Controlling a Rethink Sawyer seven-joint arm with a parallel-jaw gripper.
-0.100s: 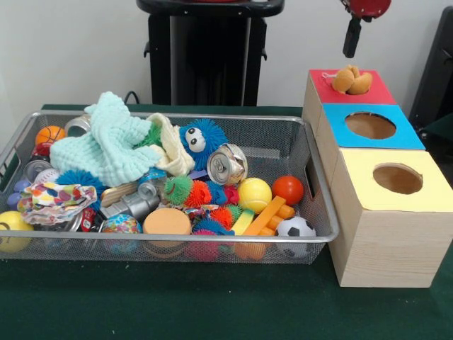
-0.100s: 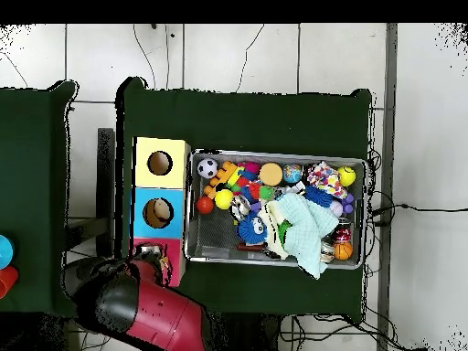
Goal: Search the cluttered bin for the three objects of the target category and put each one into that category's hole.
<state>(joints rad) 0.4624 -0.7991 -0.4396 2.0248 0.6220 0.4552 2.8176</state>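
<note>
Gripper (image 1: 352, 39) hangs above the red hole's tan plush toy (image 1: 352, 80); it is empty, but whether it is open I cannot tell. Delivery looks unfinished; next, lowering onto the toy.

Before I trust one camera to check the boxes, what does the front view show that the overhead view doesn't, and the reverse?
Only the front view shows the tan plush toy sitting on the red box top and the wooden side of the yellow-topped box. Only the overhead view shows something tan inside the blue box's hole, the arm's red body over the red box, and the tiled floor. Both show the mesh bin of mixed toys, the soccer ball and the pale green cloth. The gripper shows in both views; whether it is open is unclear.
</note>
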